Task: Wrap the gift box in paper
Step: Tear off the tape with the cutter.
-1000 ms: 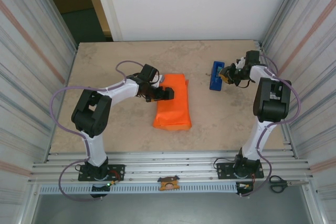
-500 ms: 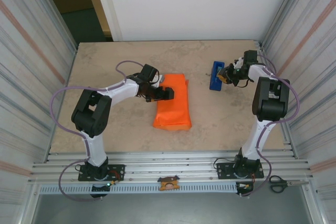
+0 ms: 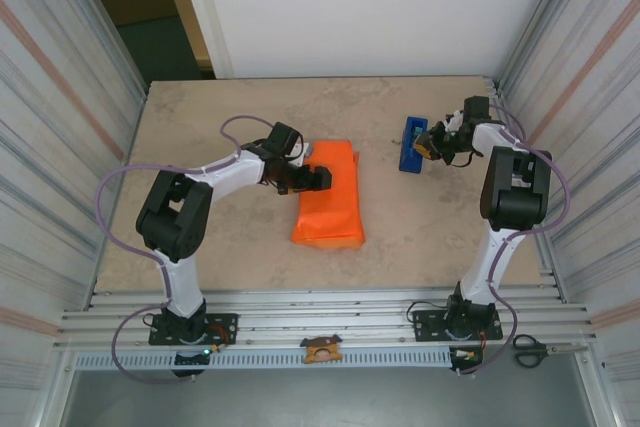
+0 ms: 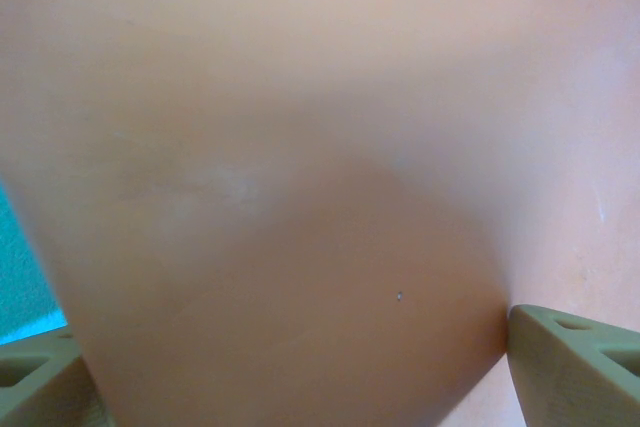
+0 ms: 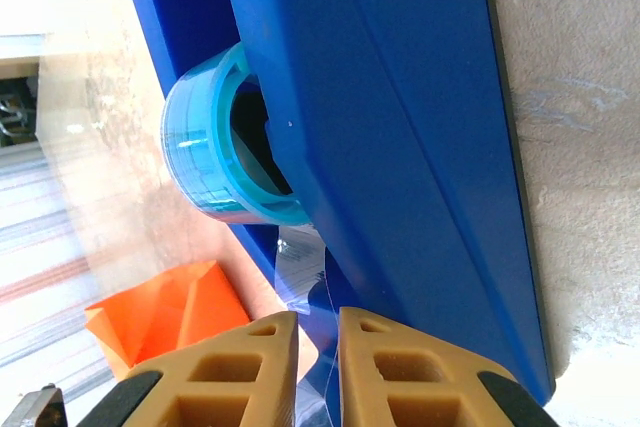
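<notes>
The large sheet of plain orange paper [image 3: 330,202] lies folded into a long bundle in the middle of the counter [image 3: 200,247], with the gift box presumably tucked inside. The left end effector [image 3: 316,178] rests on the bundle's left side, fingers wide apart, likely pinning the fold flat. Beside the narrow blue plastic tape dispenser [image 3: 410,145], the right end effector [image 3: 431,146] is pinched nearly together on the loose clear tape end [image 5: 300,282], probably to seal that fold.

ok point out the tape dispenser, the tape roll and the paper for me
tape dispenser [image 5: 400,147]: right wrist view, on its flat blue side wall
tape roll [image 5: 197,152]: right wrist view, on the roll's teal outer band
paper [image 3: 335,205]: top external view, on the top face of the folded orange sheet
</notes>
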Tool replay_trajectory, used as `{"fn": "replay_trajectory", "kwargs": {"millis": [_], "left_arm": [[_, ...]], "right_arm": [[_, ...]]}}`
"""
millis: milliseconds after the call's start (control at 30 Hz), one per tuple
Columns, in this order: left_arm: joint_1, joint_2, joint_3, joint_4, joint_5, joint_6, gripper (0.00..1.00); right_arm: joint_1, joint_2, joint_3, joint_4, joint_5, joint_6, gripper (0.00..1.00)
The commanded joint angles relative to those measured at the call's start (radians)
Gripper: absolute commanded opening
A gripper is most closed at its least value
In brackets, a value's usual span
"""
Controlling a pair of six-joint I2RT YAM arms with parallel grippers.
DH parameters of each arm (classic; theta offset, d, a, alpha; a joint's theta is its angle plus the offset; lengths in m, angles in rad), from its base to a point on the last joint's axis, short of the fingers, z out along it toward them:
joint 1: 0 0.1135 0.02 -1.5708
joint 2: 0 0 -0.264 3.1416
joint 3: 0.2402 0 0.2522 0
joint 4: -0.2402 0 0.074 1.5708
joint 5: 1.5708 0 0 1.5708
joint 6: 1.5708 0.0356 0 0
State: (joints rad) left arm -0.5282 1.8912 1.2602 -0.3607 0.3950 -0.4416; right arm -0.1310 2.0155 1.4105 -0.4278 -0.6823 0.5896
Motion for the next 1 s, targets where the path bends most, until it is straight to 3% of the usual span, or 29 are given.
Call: {"fn": "replay_trajectory", "kwargs": {"millis": [0, 600, 967], "left_arm": [[-0.030, 0.072, -0.041, -0.073, -0.053, 0.038, 0.91], [-0.030, 0.073, -0.043, -0.076, -0.055, 0.038, 0.91], [-0.030, 0.077, -0.051, -0.072, -0.058, 0.034, 0.90]], "right_arm": [[-0.001, -0.007, 0.001, -0.017, -0.012, -0.022, 0.18], [-0.012, -0.040, -0.013, 0.009, -0.040, 0.008, 0.01], [-0.019, -0.100, -0.018, 0.014, -0.065, 0.041, 0.00]]}}
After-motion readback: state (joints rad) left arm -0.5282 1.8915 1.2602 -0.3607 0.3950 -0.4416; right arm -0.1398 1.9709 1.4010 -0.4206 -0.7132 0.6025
